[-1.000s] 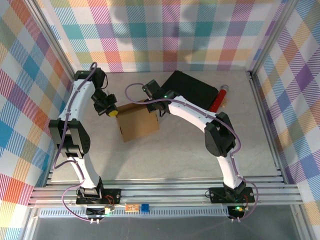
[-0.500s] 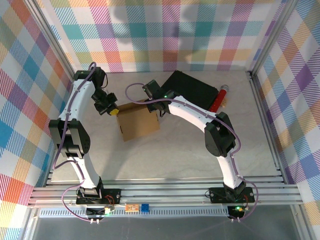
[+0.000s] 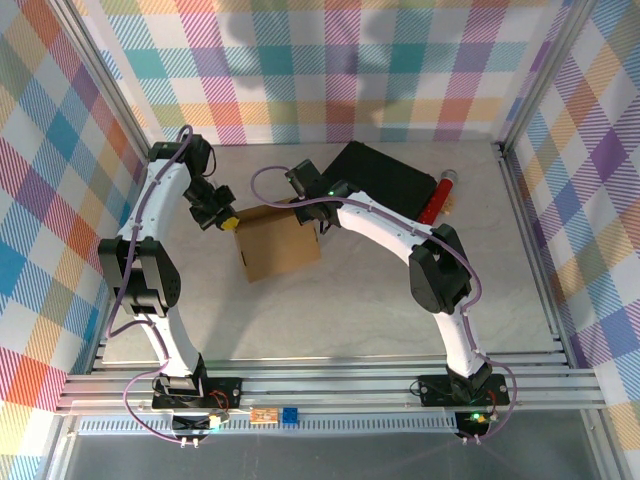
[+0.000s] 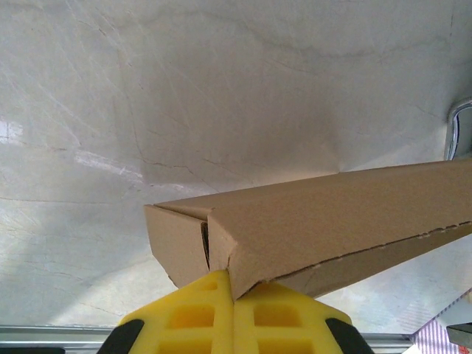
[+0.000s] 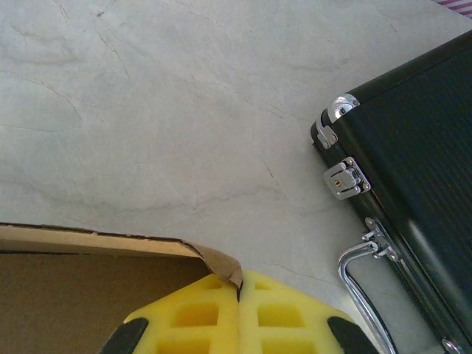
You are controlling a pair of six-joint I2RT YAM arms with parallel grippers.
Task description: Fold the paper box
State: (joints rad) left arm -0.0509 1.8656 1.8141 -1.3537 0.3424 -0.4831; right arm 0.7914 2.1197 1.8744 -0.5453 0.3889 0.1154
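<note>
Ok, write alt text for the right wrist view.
The right gripper, its yellow fingers shut, pinches a corner flap of the brown paper box at the bottom edge. To the right, a black hard case with metal latches lies on the pale marbled table.

Open desk (image 3: 350, 310) lies on the near side of the paper box (image 3: 278, 248). Behind it, the black case (image 3: 395, 180) and a red cylinder (image 3: 442, 195) crowd the far right.
</note>
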